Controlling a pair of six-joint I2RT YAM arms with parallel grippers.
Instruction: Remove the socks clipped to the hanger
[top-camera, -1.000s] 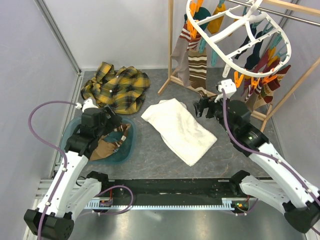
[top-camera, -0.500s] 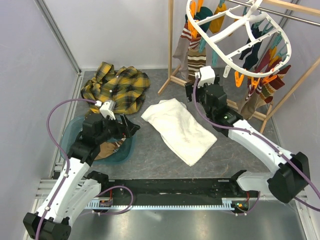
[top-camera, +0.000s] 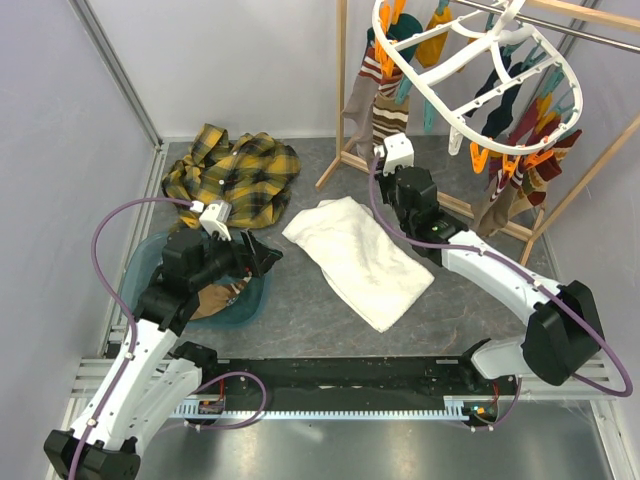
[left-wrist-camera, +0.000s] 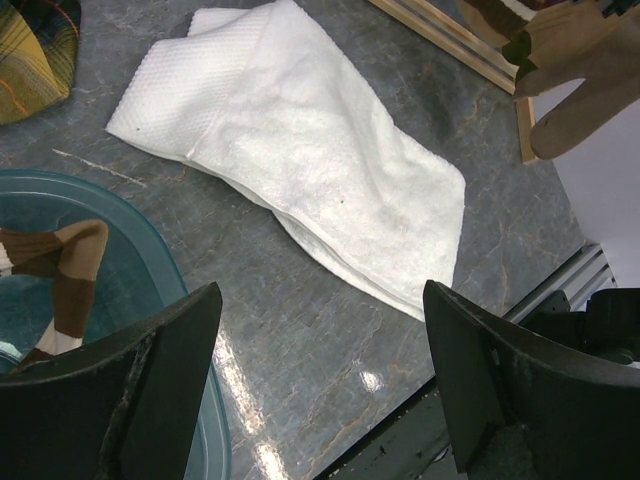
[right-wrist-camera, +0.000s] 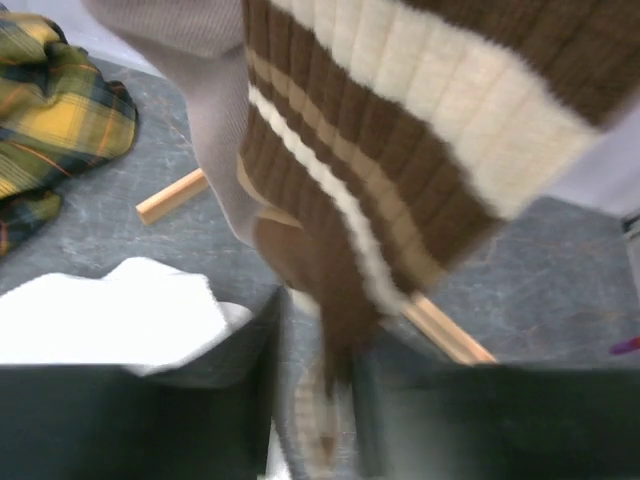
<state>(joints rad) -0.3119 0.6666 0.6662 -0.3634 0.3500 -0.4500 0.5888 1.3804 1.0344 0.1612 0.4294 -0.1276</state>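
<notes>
Well, the hanger (top-camera: 410, 68) hangs from a wooden rack (top-camera: 341, 90) over the back right corner of the worktop (top-camera: 300, 310). Lots of socks (top-camera: 530, 150) are clipped all around it and dangle down.

The right arm reaches up to a striped sock (right-wrist-camera: 400, 130) on the left side of the hanger. The bottom end of that sock sits between the two fingers of the right tool (right-wrist-camera: 320, 400). The fingers are close on both sides of it. The picture is blurry there, so I cannot tell if they pinch it.

The left tool (left-wrist-camera: 320, 330) is spread wide and holds nothing. It hangs over the right rim of a blue-green tub (left-wrist-camera: 140, 250) near the left edge of the worktop. A brown and cream sock (left-wrist-camera: 60, 260) lies in the tub.

A white towel (top-camera: 360, 258) lies flat in the middle of the worktop. A yellow checked shirt (top-camera: 235, 175) is bunched up in the back left corner.
</notes>
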